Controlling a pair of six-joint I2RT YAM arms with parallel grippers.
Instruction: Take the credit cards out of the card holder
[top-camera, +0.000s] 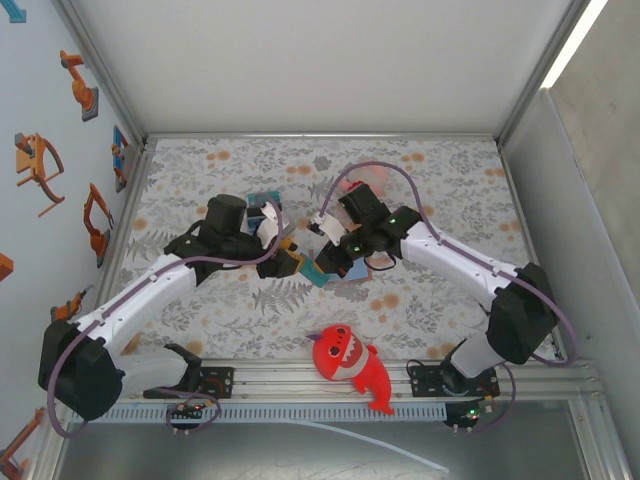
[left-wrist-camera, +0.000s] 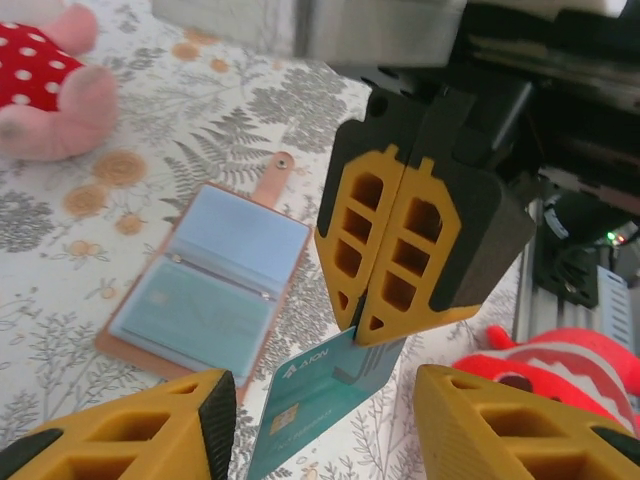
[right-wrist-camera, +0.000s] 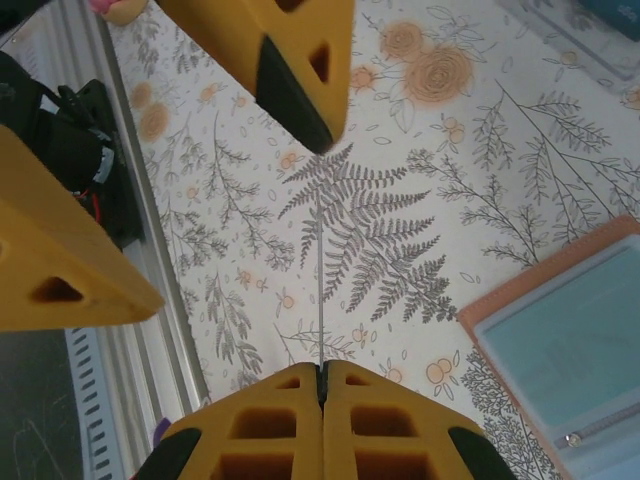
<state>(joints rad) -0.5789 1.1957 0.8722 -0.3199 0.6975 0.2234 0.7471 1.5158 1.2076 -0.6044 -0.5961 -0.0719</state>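
Pinching teal credit card (left-wrist-camera: 325, 400), right gripper (left-wrist-camera: 372, 322) above open card holder (left-wrist-camera: 205, 285).

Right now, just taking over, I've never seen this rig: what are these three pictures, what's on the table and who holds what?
The overhead view shows two robot arms bolted at the table's near edge. The other two pictures come from a camera on each wrist, looking past its own yellow fingers.

On the flowered table lies the brown card holder, open, a pale card still in its sleeve. A red shark toy and a pink plush lie nearby.

The right gripper is shut on a teal card, held in the air. The left gripper sits open around that card, not yet gripping it.
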